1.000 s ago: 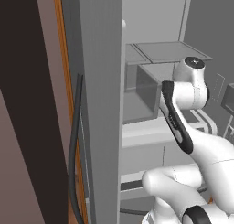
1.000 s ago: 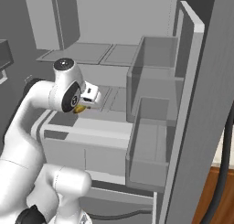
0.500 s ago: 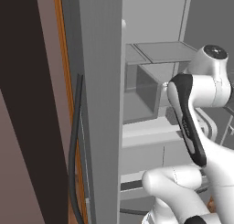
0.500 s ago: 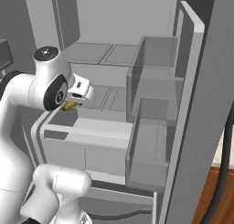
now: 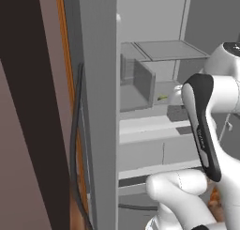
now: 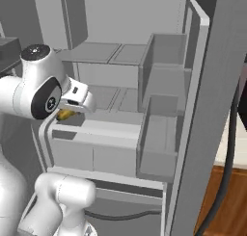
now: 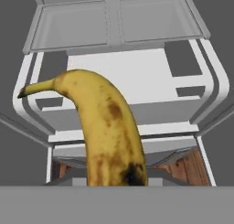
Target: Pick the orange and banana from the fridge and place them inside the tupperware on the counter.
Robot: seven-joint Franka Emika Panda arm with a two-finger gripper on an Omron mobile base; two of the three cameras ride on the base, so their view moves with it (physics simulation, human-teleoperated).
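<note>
- Banana [image 7: 107, 131], the curved yellow fruit with brown speckles and a dark blotch low on its skin, sits clamped in the two-finger gripper [image 6: 67, 115], whose fingers are closed about it; the hand view has it rising from the bottom edge, its stem pointing away towards the fridge.
- Compared with 1 second ago, the white arm has pulled back and swung to its left, so the banana has moved a little over the pale grey shelf [image 6: 111, 99] towards the front edge of the tall grey fridge [image 6: 193, 85].
- Judging by this, the pick of 1 fruit is done and the carry out has begun.
- Neither the tupperware nor the orange can be located from here.
</note>
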